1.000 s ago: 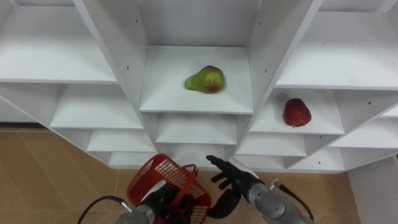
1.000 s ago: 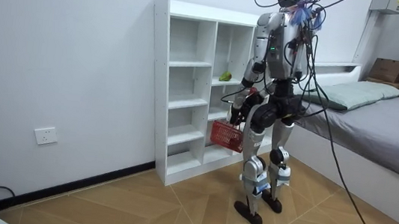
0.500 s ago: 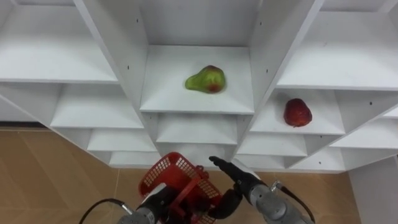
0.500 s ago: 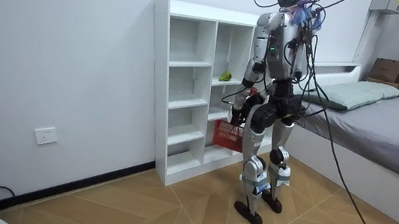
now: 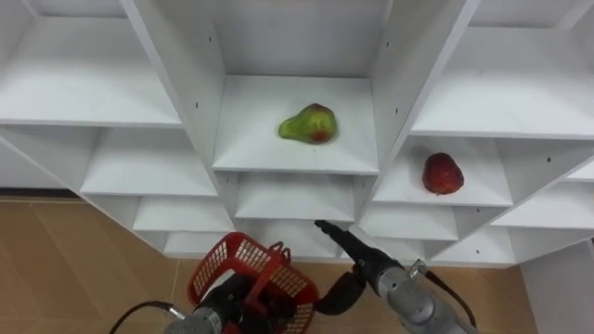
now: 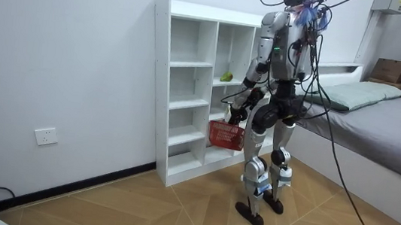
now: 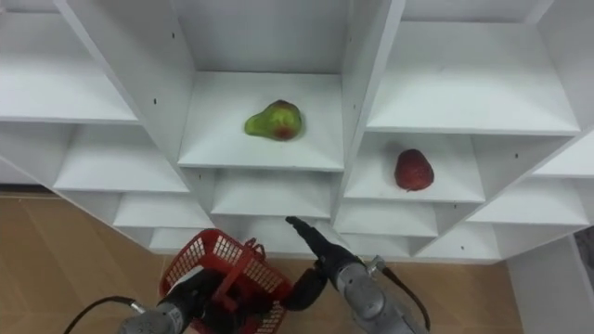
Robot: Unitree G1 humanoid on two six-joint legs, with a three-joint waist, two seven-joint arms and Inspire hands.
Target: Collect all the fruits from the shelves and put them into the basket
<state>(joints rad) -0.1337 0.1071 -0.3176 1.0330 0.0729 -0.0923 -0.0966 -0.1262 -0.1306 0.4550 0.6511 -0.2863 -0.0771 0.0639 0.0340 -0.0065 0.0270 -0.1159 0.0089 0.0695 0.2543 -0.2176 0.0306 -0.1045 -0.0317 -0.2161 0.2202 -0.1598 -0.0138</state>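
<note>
White closet shelving [image 5: 295, 171] | pear [image 5: 308, 124] on centre shelf; red fruit [image 5: 442, 173] right of pear, lower | right hand [image 5: 369, 267] below pear, fingers straight, empty | left hand [image 5: 221, 308] clasps red basket [image 5: 232, 260] | risk: straight fingers may nudge pear rearward

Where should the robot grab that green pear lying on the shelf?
Probably round its fat end, toward the right: the pear lies on its side, thin end left. Come in through the open front of the shelf, reaching over it; walls close both sides. The right hand is free, the left hand holds the red basket.
</note>
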